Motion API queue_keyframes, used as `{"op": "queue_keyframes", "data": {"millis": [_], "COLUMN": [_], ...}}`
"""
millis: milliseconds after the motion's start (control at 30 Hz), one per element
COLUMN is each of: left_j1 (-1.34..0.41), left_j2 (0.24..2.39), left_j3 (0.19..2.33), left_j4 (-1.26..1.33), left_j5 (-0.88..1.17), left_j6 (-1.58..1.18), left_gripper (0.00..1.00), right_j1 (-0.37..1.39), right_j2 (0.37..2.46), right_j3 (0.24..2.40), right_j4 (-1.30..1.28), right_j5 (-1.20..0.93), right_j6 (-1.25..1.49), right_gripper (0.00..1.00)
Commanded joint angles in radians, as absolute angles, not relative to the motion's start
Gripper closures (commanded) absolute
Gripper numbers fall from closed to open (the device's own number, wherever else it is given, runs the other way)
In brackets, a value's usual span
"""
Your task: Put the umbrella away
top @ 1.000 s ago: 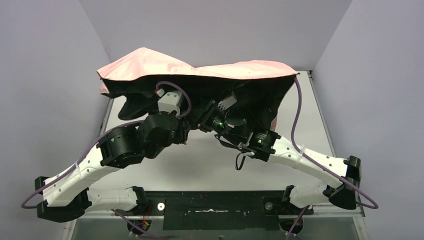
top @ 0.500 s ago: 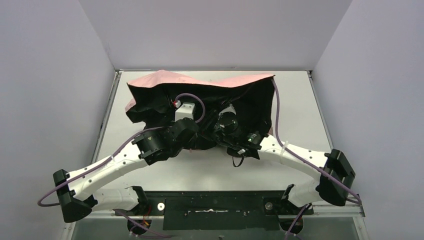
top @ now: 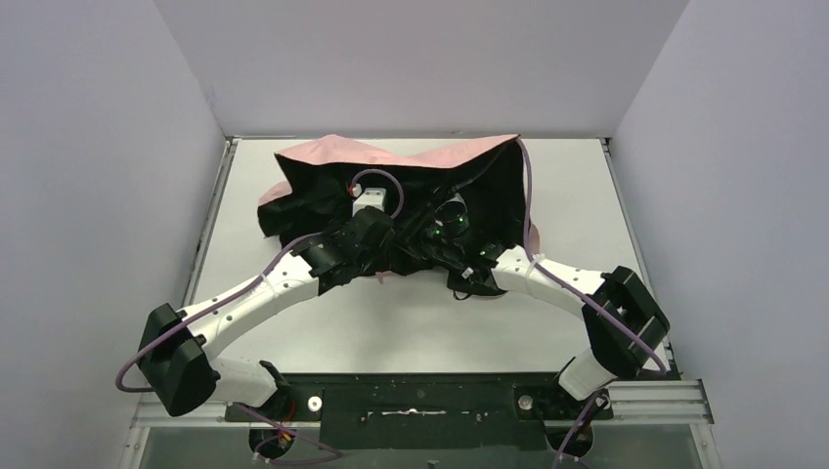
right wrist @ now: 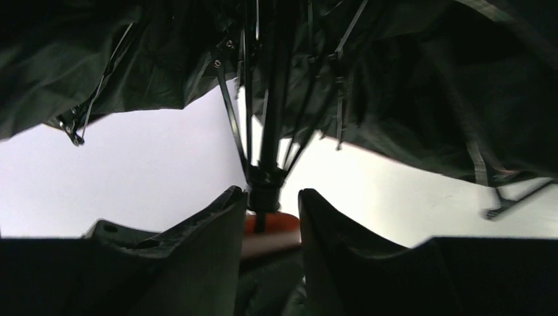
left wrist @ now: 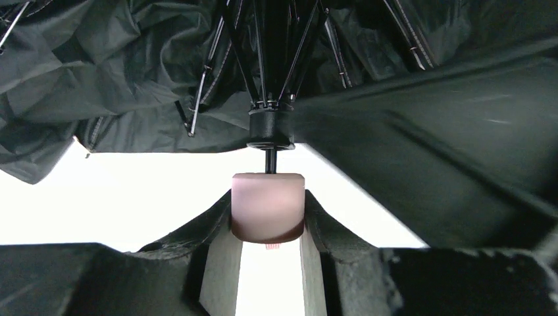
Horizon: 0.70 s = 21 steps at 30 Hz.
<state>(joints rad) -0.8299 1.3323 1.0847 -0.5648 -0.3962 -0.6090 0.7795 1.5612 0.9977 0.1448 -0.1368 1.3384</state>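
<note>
I see one umbrella [top: 391,156], half-collapsed, black inner side mostly up on the far middle of the bench [top: 587,195], with both arms reaching under its canopy. My left fingers [left wrist: 217,257] are clamped on its single pink handle [left wrist: 268,204]. The black shaft [left wrist: 270,160] runs straight away from them towards the far edge. My right fingers [right wrist: 210,230] stand apart on either side of the runner [right wrist: 264,184], one step up that axis. They do not grip it. One runner, two arms, nothing else.
</note>
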Motion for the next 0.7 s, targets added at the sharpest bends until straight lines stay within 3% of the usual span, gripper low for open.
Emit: {"op": "queue_keyframes", "data": {"millis": [0,200,667], "left_j1": [-0.764,-0.743,-0.735], "left_j2": [1.353,1.387,1.476], "left_j3": [1.062,1.019,0.912], "left_j4": [-0.54,-0.49,-0.327], "left_j5": [-0.453,-0.401,-0.29], "left_j6": [-0.574,-0.566,-0.524], "left_gripper": [1.0,1.0,1.0], "right_j1": [0.754,0.753,0.753], "right_j2": [1.505,1.394,1.048], "right_j3": [0.95,0.855,0.838], "right_j4": [0.195,0.196,-0.147], "right_j5": [-0.055,0.042,0.192], "right_j6": [1.257,1.213,0.669], "right_gripper": [0.6,0.37,0.32]}}
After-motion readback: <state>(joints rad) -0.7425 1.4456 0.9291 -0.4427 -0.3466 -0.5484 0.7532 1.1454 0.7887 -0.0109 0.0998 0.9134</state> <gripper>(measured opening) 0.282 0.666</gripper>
